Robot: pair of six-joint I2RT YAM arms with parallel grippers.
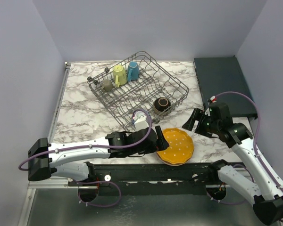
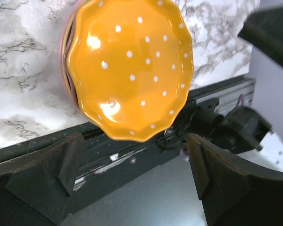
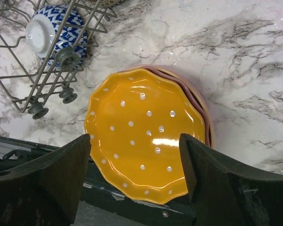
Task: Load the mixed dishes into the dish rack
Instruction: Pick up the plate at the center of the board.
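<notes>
Dish rack (image 1: 172, 80) mid-table from above, set at an angle, with yellow-green mug (image 1: 119, 74), blue mug (image 1: 133, 70) and grey cup (image 1: 106, 84) at its far end, dark brown bowl (image 1: 162, 104) in near right corner. Orange dotted plate (image 1: 177, 146) at table's near edge, left gripper (image 1: 160, 140) just beside its left rim, right gripper (image 1: 194, 120) apart to the right.

Left wrist: fingers (image 2: 37, 174) spread wide, gripping nothing; plate lying on pink plate (image 2: 65, 52).

Right wrist: jaws wide and empty over same stack; blue-white bowl (image 3: 54, 30) inside rack corner.
</notes>
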